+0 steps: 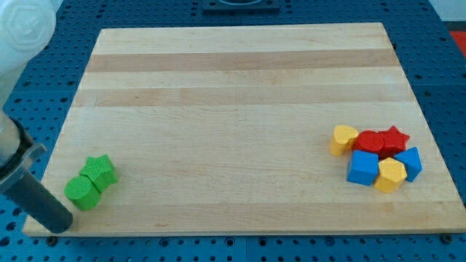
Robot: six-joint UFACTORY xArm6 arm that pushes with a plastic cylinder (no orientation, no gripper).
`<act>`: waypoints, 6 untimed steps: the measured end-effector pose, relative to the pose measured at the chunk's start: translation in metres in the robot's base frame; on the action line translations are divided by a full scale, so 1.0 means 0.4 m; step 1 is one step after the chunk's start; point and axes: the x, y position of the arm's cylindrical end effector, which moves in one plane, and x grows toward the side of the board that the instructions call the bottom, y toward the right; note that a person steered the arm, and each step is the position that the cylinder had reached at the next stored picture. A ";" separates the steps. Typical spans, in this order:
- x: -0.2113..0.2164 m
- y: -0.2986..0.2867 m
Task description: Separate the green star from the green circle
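Observation:
The green star (100, 172) lies near the board's bottom left corner. The green circle (81, 193) touches it on its lower left side. My rod comes in from the view's left edge, and my tip (61, 225) rests at the board's bottom left corner, just below and left of the green circle, a small gap apart from it.
The wooden board (240, 87) sits on a blue perforated table. A cluster at the right holds a yellow heart (343, 138), a red circle (369, 141), a red star (394, 140), a blue cube (362, 168), a yellow hexagon (391, 175) and a blue block (411, 163).

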 end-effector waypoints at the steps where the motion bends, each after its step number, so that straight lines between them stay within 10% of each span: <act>1: -0.010 0.010; 6: -0.259 0.067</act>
